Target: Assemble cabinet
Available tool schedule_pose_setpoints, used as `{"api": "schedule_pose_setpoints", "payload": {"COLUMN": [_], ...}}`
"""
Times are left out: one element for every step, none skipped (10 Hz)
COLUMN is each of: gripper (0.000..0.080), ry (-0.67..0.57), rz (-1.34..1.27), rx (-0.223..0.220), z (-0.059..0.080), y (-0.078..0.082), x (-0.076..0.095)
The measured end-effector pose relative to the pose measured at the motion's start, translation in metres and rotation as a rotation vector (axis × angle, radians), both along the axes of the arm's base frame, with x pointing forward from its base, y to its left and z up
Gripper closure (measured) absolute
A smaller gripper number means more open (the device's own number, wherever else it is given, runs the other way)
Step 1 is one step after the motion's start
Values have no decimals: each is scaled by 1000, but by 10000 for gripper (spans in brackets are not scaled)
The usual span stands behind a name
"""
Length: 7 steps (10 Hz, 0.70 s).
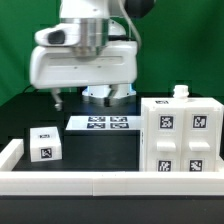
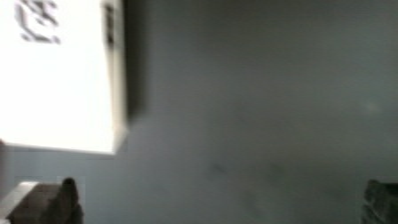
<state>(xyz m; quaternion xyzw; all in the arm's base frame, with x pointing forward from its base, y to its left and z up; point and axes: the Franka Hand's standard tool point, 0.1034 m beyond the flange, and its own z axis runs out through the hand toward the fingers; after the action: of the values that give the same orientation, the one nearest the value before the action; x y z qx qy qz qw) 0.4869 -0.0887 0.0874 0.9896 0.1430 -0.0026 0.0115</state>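
The Panda arm (image 1: 85, 55) hangs over bare table beside the small white block. The large cabinet box (image 1: 180, 140) stands on the exterior view's right, and the small cube (image 1: 44, 144) sits well apart on the left. The gripper (image 1: 108, 95) is spread wide and empty. This looks like an early reach-for-a-part step. The next move calls for travelling to a piece and straddling it squarely.

Marker board (image 1: 100, 124), white border rail (image 1: 60, 184)
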Motion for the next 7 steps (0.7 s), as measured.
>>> {"api": "schedule_pose_setpoints", "payload": {"gripper": [2,2,2,2,2,2,2], "ry": [9,22,33,32,33,34,34], "rz": [-6,34,30,26,32,30,31], "rx": [-8,-8,-5,-5,-5,-5,-5], "z": [-4,-11,-17,-16,-17,-17,-17], "y": [-16,-31,-45,-41,-40,-41,-41], "x": [-5,-11,-15,-14,-14,-15,-15]}}
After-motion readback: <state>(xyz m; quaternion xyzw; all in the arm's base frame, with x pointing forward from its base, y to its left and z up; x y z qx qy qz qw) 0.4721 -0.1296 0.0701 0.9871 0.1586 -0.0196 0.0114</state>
